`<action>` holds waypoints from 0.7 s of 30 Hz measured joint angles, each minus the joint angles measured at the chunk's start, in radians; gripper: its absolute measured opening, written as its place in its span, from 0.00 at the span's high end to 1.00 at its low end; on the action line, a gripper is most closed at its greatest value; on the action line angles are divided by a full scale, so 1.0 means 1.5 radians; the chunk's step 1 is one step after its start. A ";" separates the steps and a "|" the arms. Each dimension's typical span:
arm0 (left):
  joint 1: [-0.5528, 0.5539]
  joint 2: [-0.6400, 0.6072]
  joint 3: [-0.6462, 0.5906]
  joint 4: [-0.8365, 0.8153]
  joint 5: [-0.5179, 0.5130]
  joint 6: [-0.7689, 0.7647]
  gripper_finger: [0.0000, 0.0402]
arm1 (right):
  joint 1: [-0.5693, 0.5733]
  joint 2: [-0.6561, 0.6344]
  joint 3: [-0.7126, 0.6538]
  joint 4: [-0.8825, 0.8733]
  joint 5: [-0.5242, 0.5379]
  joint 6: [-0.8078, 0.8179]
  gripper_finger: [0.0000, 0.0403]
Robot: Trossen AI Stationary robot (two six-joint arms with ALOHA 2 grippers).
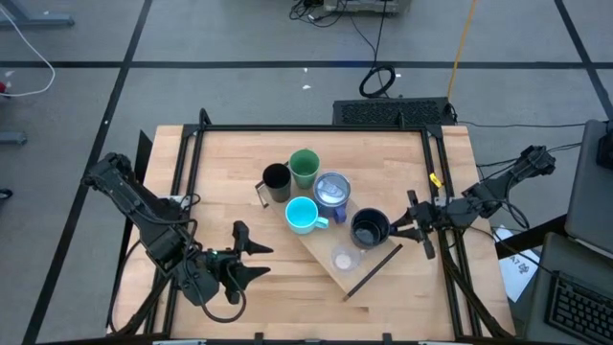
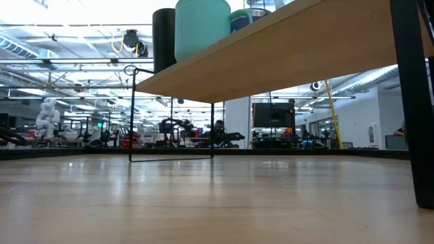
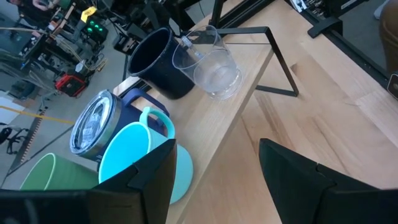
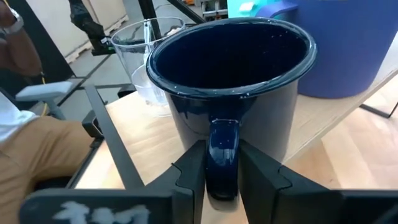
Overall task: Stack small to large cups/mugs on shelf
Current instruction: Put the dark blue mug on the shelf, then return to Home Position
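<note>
**Right claw at the navy mug's handle, all six cups on the shelf**

At the left front of the table, the left gripper waits above bare wood with its fingers partly open and nothing between them.

The shelf lies slanted across the middle of the table. From the left, the black cup stands beside the green cup at the far end. Next come the cyan mug and, just behind it, the shiny tumbler. The small clear glass cup sits near the front end of the plank, and the dark navy mug stands at its right edge, upright.

On the right, the right gripper reaches in from the table's right side. Its two fingers sit narrowly on either side of the navy mug's handle, close against it.

A person's arm shows beyond the table in the right wrist view.
</note>
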 joint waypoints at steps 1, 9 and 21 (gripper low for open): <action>0.000 0.000 0.000 0.000 0.000 -0.001 0.43 | 0.000 0.000 0.000 0.000 -0.001 0.008 0.81; 0.000 0.000 0.000 0.002 0.000 -0.001 0.43 | 0.000 0.000 0.000 0.000 -0.002 0.059 0.67; 0.000 0.000 0.000 -0.001 0.001 -0.007 0.43 | 0.000 -0.045 0.000 0.035 -0.020 0.035 0.36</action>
